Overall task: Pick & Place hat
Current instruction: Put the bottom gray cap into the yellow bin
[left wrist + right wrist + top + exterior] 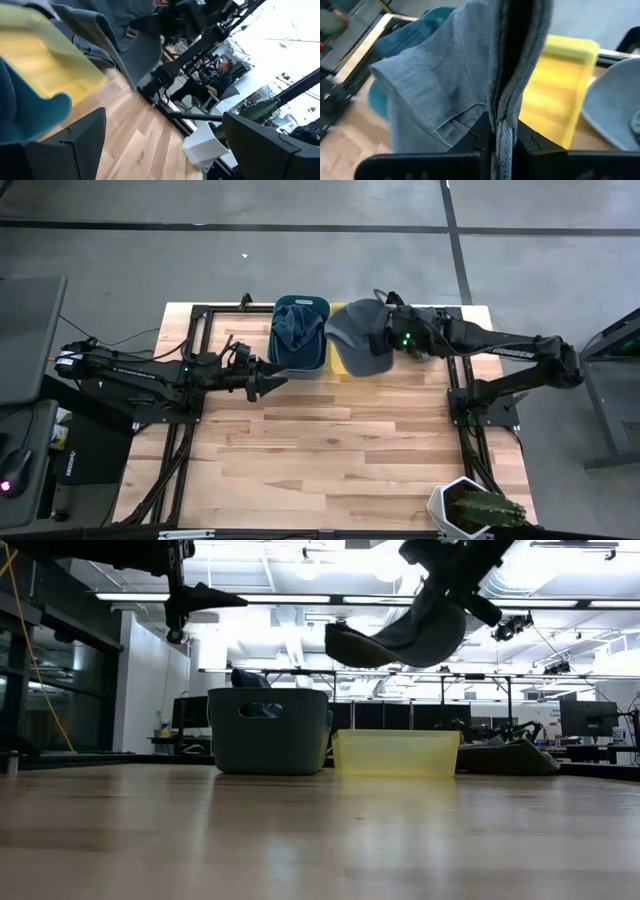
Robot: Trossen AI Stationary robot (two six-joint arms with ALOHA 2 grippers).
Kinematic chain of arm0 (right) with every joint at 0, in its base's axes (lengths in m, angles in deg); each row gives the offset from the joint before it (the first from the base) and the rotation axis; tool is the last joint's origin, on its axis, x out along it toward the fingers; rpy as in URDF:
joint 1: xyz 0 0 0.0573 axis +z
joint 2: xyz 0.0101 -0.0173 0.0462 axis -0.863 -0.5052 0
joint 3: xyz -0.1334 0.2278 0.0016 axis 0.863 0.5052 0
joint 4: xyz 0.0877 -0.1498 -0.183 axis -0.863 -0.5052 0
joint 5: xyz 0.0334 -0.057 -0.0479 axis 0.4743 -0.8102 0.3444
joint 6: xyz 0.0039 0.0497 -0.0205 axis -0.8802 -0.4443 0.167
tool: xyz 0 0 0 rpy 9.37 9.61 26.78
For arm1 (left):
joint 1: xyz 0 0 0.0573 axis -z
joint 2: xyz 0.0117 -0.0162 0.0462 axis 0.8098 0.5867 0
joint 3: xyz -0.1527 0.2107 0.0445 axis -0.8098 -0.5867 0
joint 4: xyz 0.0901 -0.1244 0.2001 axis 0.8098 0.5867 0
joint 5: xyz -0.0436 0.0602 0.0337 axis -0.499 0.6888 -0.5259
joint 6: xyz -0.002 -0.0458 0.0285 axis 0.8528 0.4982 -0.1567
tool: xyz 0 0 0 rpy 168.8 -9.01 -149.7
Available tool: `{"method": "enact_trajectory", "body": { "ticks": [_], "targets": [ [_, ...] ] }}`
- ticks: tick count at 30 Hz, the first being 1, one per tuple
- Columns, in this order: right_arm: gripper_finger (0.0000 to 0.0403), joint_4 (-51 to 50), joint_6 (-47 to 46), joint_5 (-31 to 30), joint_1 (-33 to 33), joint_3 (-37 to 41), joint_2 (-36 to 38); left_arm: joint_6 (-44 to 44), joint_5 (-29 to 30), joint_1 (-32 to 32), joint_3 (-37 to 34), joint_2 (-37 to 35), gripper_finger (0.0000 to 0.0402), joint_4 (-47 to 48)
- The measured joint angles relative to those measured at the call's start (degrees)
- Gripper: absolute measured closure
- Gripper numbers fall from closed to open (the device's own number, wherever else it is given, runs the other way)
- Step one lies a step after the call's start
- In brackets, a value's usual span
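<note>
Hanging high over the back of the table, the hat [358, 340] is in the carry step right now, clear of the wood and riding above the yellow bin [396, 753]. The right gripper [392, 332] has it: in the right wrist view the fingers [479, 136] are pinched tight on a fold of grey fabric, and the rest of the cap droops away below. From the low view the hat dangles with its brim hanging toward the front of the table, well above both containers.

Over on the other side, the left gripper [262, 377] waits just in front of the teal bin, fingers spread wide and holding nothing. That teal bin already has a blue-grey cloth item [296, 328] bundled inside it; I can't tell whether it is another hat.

So the pick looks done, and placing is what's left. Which bin is the target I can't say for sure, but the hat sits over the yellow one and just beside the teal one. The next move, I'd judge, calls for centring the hat over the chosen bin, lowering until the hanging fabric clears the rim and settles inside, then opening. The floppy crown could snag an edge, so a straight descent matters.
</note>
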Motion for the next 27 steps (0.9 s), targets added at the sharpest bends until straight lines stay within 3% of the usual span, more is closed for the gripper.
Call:
{"method": "enact_trajectory", "body": {
  "ticks": [14,20,27],
  "targets": [
    [0.0383,14.64,0.98,6.93,-16.21,7.3,-3.92,-12.04,14.85,-0.02,0.01,0.0,0.006,-1.36],
    [0.0383,19.98,-0.61,9.07,-18.7,7.3,-11.98,-13.43,19.29,-0.02,0.01,0.0,0.006,-1.32],
    [0.0383,20.48,-4.83,9.61,-18.72,7.3,-19.17,-13.42,19.36,-0.02,0.01,0.0,0.006,-1.17]
  ]
}}
